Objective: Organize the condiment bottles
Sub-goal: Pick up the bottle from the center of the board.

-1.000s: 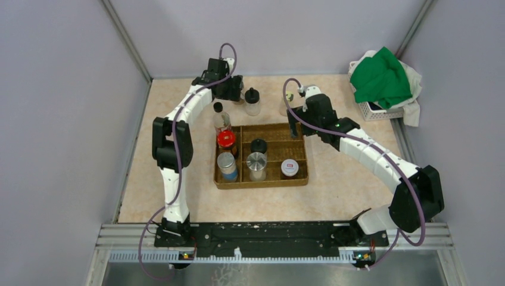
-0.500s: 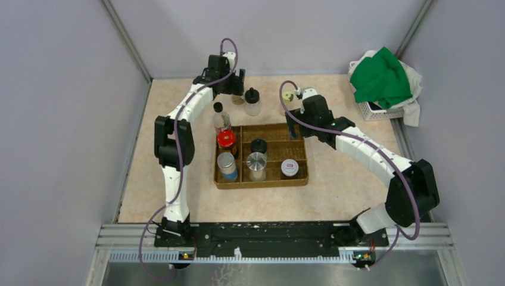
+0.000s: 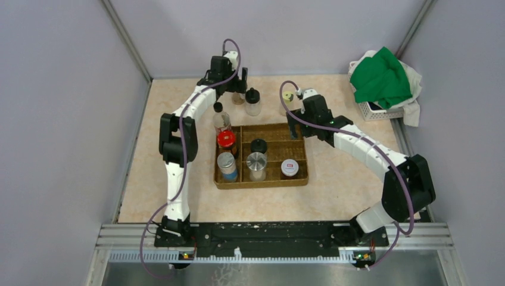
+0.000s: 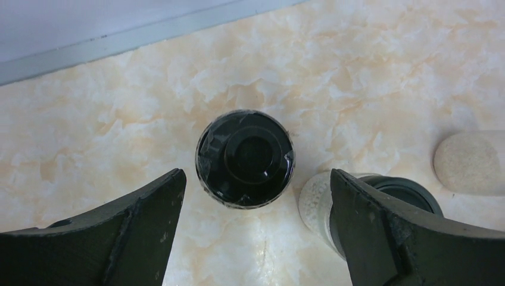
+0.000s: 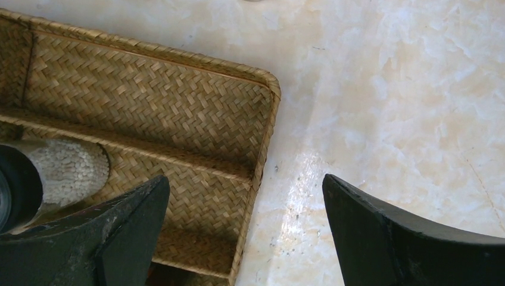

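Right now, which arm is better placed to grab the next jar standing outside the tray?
Left. The left gripper hangs open over a black-lidded jar, fingers either side. The right gripper is open over the tray's corner, no loose jar beneath.

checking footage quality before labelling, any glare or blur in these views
Top external: even, soft light, no glare. Left wrist: black-lidded jar sharp, faint sheen on its lid; the near fingers dark, featureless. Right wrist: a bright sheen on the table beside the woven tray, which is crisp.
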`<move>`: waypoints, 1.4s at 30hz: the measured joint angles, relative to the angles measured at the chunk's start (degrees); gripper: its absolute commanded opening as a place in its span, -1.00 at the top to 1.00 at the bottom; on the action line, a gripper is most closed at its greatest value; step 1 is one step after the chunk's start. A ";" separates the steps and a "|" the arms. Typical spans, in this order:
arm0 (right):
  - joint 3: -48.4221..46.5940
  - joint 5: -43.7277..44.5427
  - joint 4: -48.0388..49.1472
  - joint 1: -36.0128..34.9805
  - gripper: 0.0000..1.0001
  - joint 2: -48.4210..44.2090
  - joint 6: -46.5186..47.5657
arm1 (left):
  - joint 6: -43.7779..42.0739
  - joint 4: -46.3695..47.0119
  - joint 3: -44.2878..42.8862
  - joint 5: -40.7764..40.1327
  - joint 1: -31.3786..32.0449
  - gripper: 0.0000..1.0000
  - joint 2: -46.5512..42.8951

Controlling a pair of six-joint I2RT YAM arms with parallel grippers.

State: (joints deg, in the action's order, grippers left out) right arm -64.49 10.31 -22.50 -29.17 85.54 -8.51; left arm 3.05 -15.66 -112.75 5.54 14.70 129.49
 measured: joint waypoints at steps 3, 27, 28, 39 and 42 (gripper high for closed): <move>0.00 -0.22 0.17 0.11 -0.97 0.98 0.00 | 0.02 2.54 0.00 0.28 0.00 -0.95 0.22; 0.00 -1.01 0.63 0.59 -0.97 2.62 0.59 | 1.49 8.24 -0.76 0.70 -0.70 -0.78 6.34; 0.00 -1.05 0.63 0.59 -0.97 2.75 0.59 | 1.51 8.33 -0.76 0.68 -0.72 -0.75 6.43; 0.00 -1.44 0.68 0.59 -0.97 3.26 0.59 | 1.60 10.73 0.17 0.39 -0.74 -0.42 6.43; 0.00 -1.46 0.68 0.59 -0.97 3.26 0.59 | 1.57 12.52 1.01 0.00 -0.74 -0.35 6.36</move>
State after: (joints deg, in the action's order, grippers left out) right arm -64.49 8.84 -21.82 -28.58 88.79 -7.92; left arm 4.62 -3.14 -111.74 5.54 13.96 135.85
